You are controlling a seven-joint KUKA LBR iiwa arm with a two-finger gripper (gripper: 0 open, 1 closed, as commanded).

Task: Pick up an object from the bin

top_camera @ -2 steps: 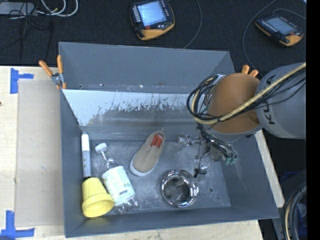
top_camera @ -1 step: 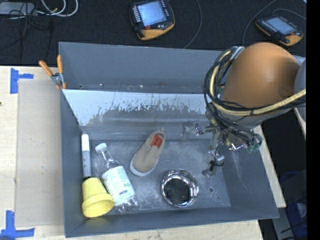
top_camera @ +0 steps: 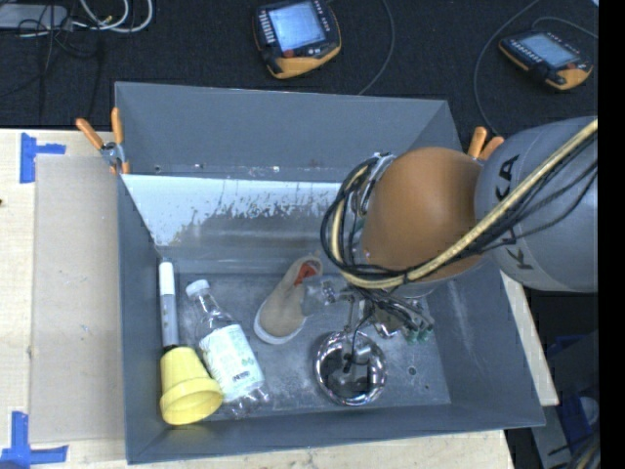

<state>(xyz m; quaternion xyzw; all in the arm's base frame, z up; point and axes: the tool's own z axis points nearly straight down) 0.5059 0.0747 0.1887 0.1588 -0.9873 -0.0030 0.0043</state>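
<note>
The gripper (top_camera: 354, 352) hangs low in the bin (top_camera: 474, 345), its tip dipping into a shiny metal bowl (top_camera: 327, 379) directly beneath it. Whether it is spread or closed I cannot tell. Just to its view-left lies a tan shoe (top_camera: 281, 313). Farther that way are a clear plastic bottle (top_camera: 227, 352), a yellow cup (top_camera: 187, 391) and a white marker (top_camera: 167, 304). Nothing appears lifted yet, so the grasp and the raising seem to remain.

Arm (top_camera: 552, 213) enters from right; orange wrist cover (top_camera: 420, 213) ringed by cables (top_camera: 337, 234); claw (top_camera: 356, 358) points down, lowered.
</note>
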